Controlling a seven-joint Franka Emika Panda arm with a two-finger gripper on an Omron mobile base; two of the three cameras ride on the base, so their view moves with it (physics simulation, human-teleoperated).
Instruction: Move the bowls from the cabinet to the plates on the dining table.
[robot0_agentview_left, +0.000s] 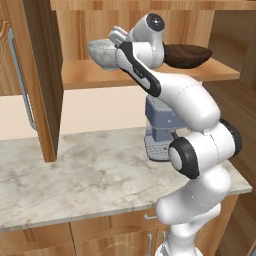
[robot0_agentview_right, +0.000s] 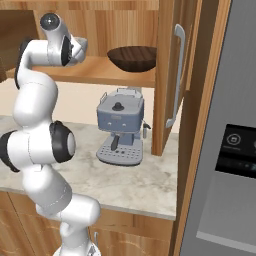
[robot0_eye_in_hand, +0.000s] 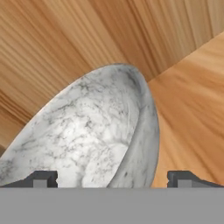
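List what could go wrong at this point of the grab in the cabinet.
1. The fingertips are spread with the marbled bowl's rim between them; an off-centre close might push it instead of pinching it.
2. The dark wooden bowl shares the shelf; a wide swing could knock it.
3. Pulling out, the bowl may clip the open cabinet door.

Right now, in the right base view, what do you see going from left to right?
Robot arm → coffee machine → open cabinet door with its silver handle → fridge.
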